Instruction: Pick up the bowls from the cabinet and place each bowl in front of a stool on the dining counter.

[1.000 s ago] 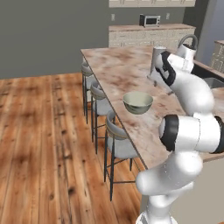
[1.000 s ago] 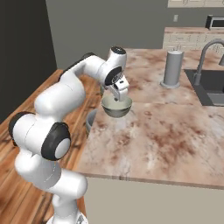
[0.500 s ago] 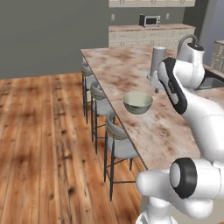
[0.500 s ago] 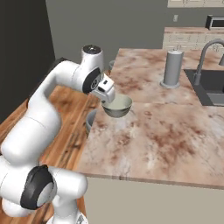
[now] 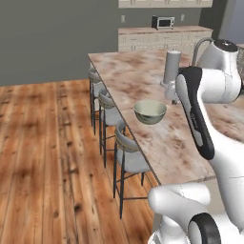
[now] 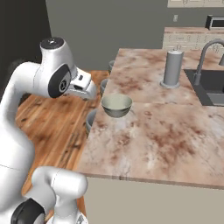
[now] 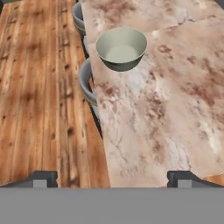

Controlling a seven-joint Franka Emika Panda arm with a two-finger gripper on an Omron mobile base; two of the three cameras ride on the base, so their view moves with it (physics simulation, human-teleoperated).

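One grey-green bowl (image 5: pixel 150 111) (image 6: pixel 116 105) (image 7: pixel 121 47) with a cream inside stands upright near the stool-side edge of the marbled dining counter (image 5: pixel 138 71) (image 6: pixel 166 127) (image 7: pixel 170 92). It is level with the nearest stool. My gripper (image 6: pixel 91 92) (image 7: pixel 113 179) is open and holds nothing. It hangs left of the bowl, apart from it, above the counter's edge. The hand view looks down on the bowl from a distance. Two more stools (image 5: pixel 97 87) (image 5: pixel 130 157) line the same side. Whether the cream wall units (image 5: pixel 157 3) are the cabinet I cannot tell.
A grey upright cylinder (image 5: pixel 171 67) (image 6: pixel 171 68) stands on the counter beyond the bowl. A dark sink (image 6: pixel 209 86) with a curved faucet (image 6: pixel 204 54) lies to the right. Wood floor (image 5: pixel 47 143) runs along the stools. A microwave (image 5: pixel 162 22) sits on the far worktop.
My hand has pulled up and away from the bowl toward my base, jaws staying open. The bowl rests where it was on the counter.
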